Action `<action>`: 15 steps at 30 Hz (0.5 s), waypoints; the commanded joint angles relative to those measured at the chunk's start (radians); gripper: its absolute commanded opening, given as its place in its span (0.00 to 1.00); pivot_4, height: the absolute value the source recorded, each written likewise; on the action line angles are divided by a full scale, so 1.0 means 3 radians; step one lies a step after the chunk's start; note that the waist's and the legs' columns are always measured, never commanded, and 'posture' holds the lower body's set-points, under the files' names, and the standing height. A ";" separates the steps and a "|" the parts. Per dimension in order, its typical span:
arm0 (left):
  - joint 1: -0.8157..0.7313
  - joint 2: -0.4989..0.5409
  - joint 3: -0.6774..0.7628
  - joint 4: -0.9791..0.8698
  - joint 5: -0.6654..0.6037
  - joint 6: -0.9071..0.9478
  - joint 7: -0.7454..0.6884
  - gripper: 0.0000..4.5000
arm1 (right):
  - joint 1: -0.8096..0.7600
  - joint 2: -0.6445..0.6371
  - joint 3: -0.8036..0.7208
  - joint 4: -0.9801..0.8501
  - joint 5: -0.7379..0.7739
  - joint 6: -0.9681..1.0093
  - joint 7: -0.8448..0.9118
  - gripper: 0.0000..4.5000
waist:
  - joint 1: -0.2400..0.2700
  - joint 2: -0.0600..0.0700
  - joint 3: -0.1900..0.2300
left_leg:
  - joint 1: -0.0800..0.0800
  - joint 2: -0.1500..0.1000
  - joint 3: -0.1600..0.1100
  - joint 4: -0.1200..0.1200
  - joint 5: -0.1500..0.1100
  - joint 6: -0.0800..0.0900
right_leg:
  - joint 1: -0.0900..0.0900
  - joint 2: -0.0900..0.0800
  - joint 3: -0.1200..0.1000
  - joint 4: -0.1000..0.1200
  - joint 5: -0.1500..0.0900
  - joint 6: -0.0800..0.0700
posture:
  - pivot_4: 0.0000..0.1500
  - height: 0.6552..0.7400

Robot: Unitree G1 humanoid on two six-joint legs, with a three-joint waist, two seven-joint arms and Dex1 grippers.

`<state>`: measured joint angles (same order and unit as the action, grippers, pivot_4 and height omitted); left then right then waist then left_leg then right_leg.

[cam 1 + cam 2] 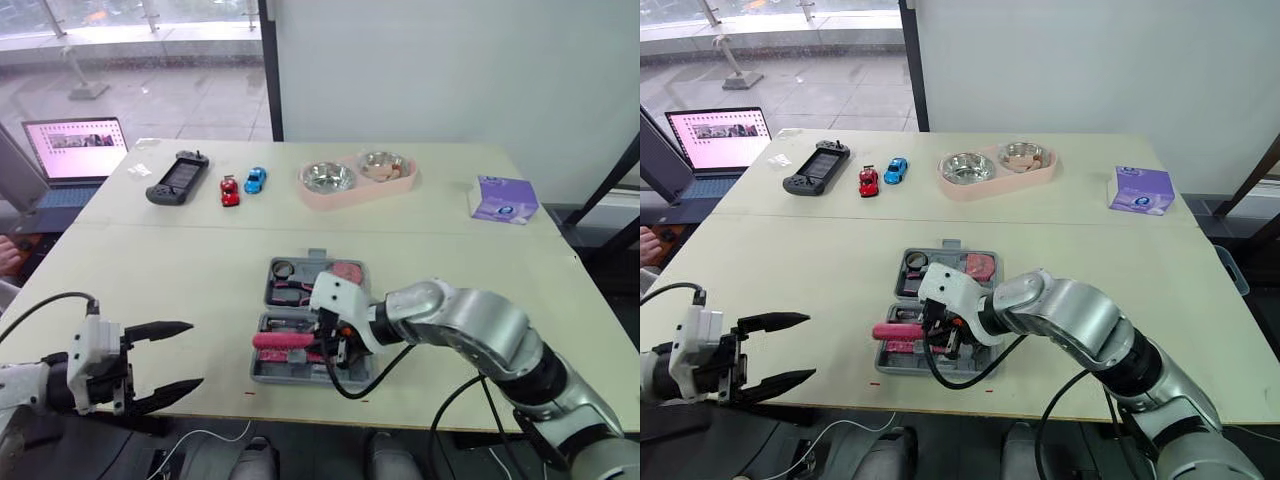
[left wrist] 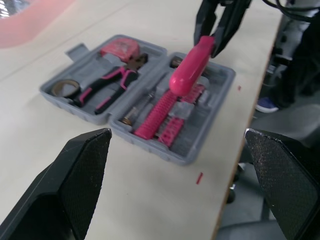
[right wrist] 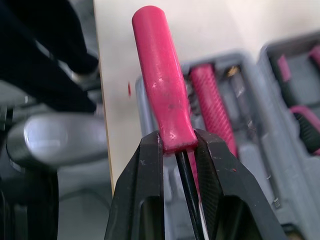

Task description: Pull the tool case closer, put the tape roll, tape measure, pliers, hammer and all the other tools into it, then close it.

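The grey tool case (image 1: 300, 377) lies open near the table's front edge. Its far half holds the tape roll (image 1: 283, 268), the pink-and-black pliers (image 1: 290, 293) and the red tape measure (image 1: 347, 272). Its near half holds a ribbed pink handle (image 2: 159, 112) and small bits. My right gripper (image 1: 328, 350) is over the near half, shut on the black shaft of a pink-handled tool (image 3: 162, 90). The handle points toward my left side, just above the tray. My left gripper (image 1: 195, 354) hangs open at the front left, above the table top and apart from the case.
Along the far side stand a laptop (image 1: 70, 150), a game controller (image 1: 178, 177), a red toy car (image 1: 230, 190), a blue toy car (image 1: 255, 180), a pink double bowl (image 1: 355, 178) and a purple box (image 1: 503, 198). A small red mark (image 2: 199, 178) sits by the front edge.
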<state>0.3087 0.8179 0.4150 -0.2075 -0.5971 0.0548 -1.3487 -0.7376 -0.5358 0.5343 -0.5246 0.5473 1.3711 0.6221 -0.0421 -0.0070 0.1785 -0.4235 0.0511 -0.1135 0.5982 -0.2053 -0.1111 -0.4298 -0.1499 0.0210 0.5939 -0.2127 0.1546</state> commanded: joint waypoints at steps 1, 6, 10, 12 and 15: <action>0.0070 0.0023 0.0072 -0.0040 0.0021 -0.0118 -0.0091 1.00 | -0.0097 0.0131 0.0096 -0.0075 -0.0026 0.0131 -0.0106 0.08 | -0.0005 0.0000 0.0000 | 0.0000 0.0000 -0.0001 0.0000 0.0000 0.0000 | -0.0001 0.0001 0.0000 0.0002 0.0000 0.0000 | 1.00 1.00; 0.0207 0.0015 0.0084 -0.0114 0.0016 -0.0178 -0.0133 1.00 | -0.0044 0.0277 0.0195 -0.0149 -0.0071 0.0289 -0.0300 0.08 | -0.0009 0.0000 0.0000 | 0.0001 0.0001 -0.0003 0.0000 0.0000 0.0000 | -0.0002 0.0001 0.0000 0.0007 0.0000 0.0001 | 1.00 1.00; 0.0312 0.0023 0.0096 -0.0201 -0.0007 -0.0168 -0.0140 1.00 | 0.0027 0.0357 0.0251 -0.0170 -0.0104 0.0277 -0.0414 0.08 | -0.0005 0.0000 0.0000 | 0.0001 0.0001 -0.0003 0.0000 0.0001 0.0001 | -0.0002 0.0001 0.0000 0.0008 0.0000 0.0001 | 1.00 1.00; 0.0341 0.0025 0.0102 -0.0254 -0.0015 -0.0151 -0.0119 1.00 | 0.0050 0.0372 0.0273 -0.0148 -0.0123 0.0246 -0.0443 0.08 | -0.0006 0.0000 0.0000 | 0.0001 0.0001 -0.0003 0.0000 0.0001 0.0001 | -0.0002 0.0001 0.0000 0.0008 0.0000 0.0001 | 1.00 1.00; 0.0373 0.0036 0.0123 -0.0303 -0.0013 -0.0132 -0.0099 1.00 | 0.0095 0.0346 0.0398 -0.0082 -0.0188 0.0138 -0.0462 0.08 | -0.0009 0.0000 0.0000 | 0.0002 0.0001 -0.0003 0.0000 0.0001 0.0001 | -0.0002 0.0001 0.0000 0.0008 0.0000 0.0000 | 1.00 1.00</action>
<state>0.4159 0.8180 0.4158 -0.2745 -0.5931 0.0148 -1.3826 -0.7127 -0.4347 0.6422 -0.5413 0.5048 1.4404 0.4871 -0.0447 -0.0070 0.1785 -0.4230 0.0512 -0.1146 0.5982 -0.2049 -0.1107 -0.4303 -0.1495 0.0209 0.5964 -0.2127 0.1547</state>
